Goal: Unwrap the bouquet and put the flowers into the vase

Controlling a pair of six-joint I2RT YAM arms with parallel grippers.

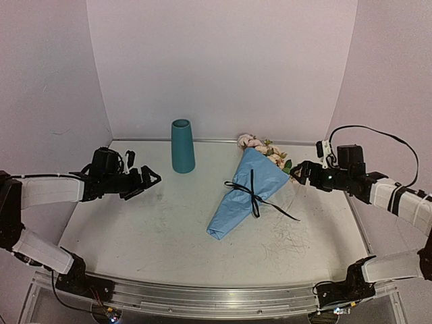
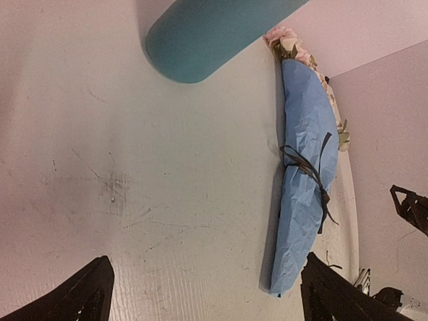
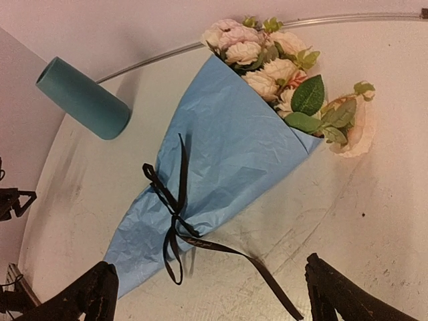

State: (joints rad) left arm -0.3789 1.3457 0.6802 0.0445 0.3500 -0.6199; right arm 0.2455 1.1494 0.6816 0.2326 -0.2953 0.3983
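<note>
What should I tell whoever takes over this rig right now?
Left gripper: jaws open, empty, over the table left of the vase.
Right gripper: jaws open, empty, right of the bouquet, near its flower end.
Vase: upright at the back, no flowers in it.
Bouquet: lying right of the vase, wrapped, ribbon tied, flowers poking out the far end.
Done: nothing.
Left: untie, unwrap, put the flowers in the vase.

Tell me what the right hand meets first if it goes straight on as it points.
Most likely the bouquet: its blue wrapping lies straight ahead of the open right hand. How high the hand sits above it is unclear.
</note>
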